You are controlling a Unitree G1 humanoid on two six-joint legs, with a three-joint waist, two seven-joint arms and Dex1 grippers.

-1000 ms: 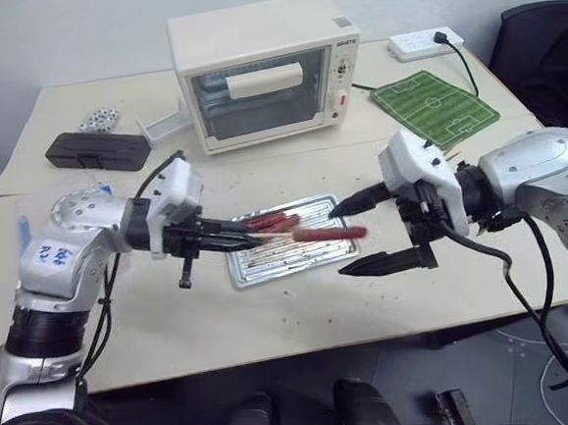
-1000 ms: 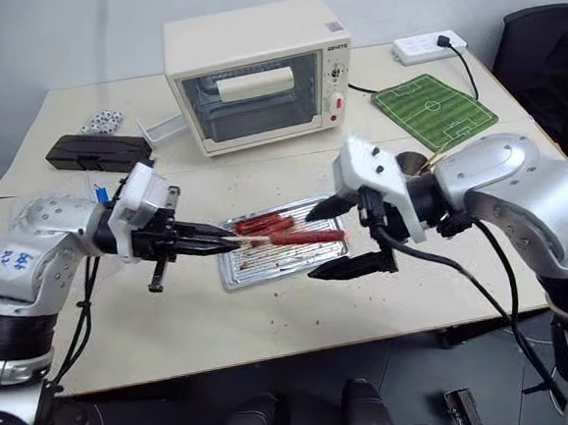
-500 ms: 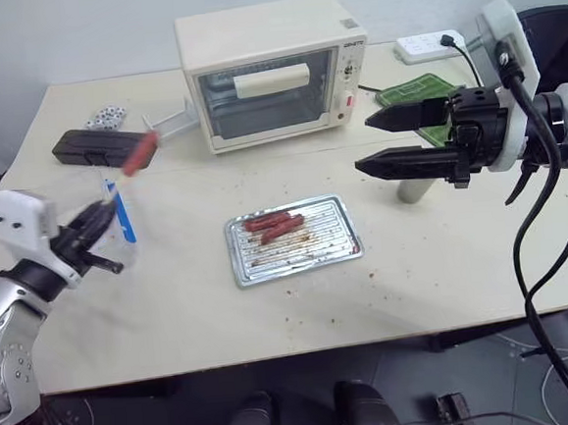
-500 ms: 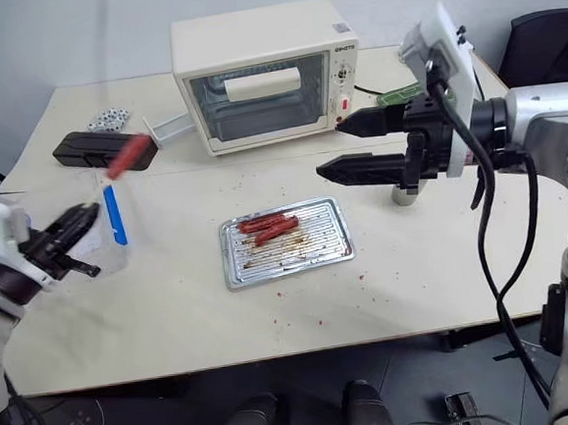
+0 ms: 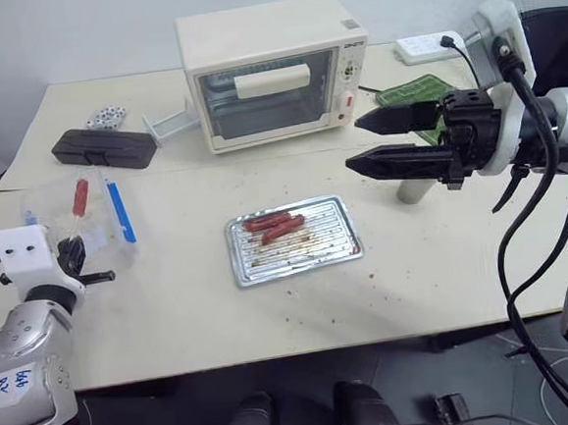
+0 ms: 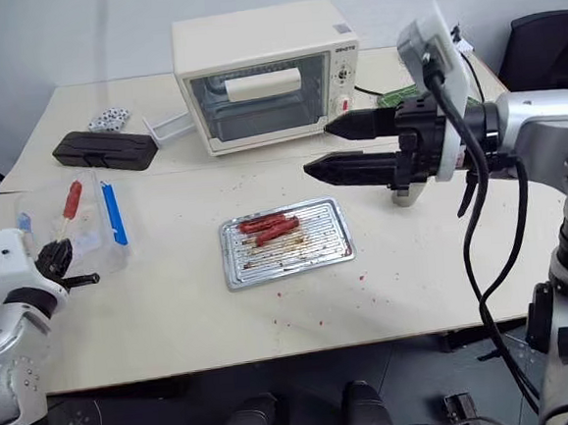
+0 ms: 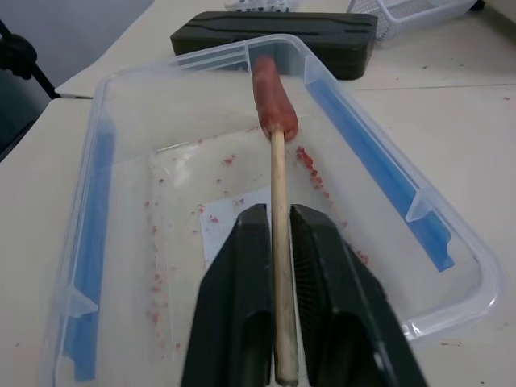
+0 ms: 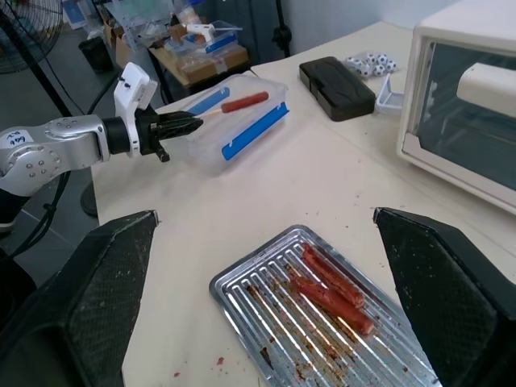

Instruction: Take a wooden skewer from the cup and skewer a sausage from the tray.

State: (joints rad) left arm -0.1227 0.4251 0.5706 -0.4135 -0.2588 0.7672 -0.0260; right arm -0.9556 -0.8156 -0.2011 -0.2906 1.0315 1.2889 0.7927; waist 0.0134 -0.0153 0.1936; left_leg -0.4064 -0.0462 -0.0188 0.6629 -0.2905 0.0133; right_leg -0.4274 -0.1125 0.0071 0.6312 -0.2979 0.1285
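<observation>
Far left: left gripper [image 7: 274, 282] at the table's [image 5: 272, 312] left edge, its two black fingers [image 7: 238, 298] close on either side of the wooden skewer [image 7: 278, 242]; whether they press it cannot be told. The skewer's long axis runs straight out from the gripper, away from the robot, over the clear plastic box [image 7: 121, 201]. The sausage [image 7: 272, 97] sits speared on the far tip, in line with the stick, rounded end pointing toward the black case [image 7: 274, 36] beyond the box.

Clear plastic box with blue clips [image 5: 119, 211]: holds a scatter of red crumbs and a pale sheet on its bottom; the skewered sausage hangs over its far half, and whether it touches the box cannot be told.

Behind the box: black case, a wire basket [image 5: 171, 123], small dice-like bits [image 5: 100, 119].

Centre: tray [image 5: 341, 242], long side across the table, ridged bottom greasy with crumbs. Two more sausages [image 5: 275, 225] lie in its far-left part, side by side, slanting along the tray's length.

Behind the tray: toaster oven [image 5: 273, 71].

Right: right gripper [image 5: 367, 139] raised above the table, pointing left, fingers spread wide, nothing between them. The cup [image 5: 415, 187] stands below it, partly hidden. Green pitch mat [image 5: 407, 90] and power strip [image 5: 423, 44] at the far-right corner.
</observation>
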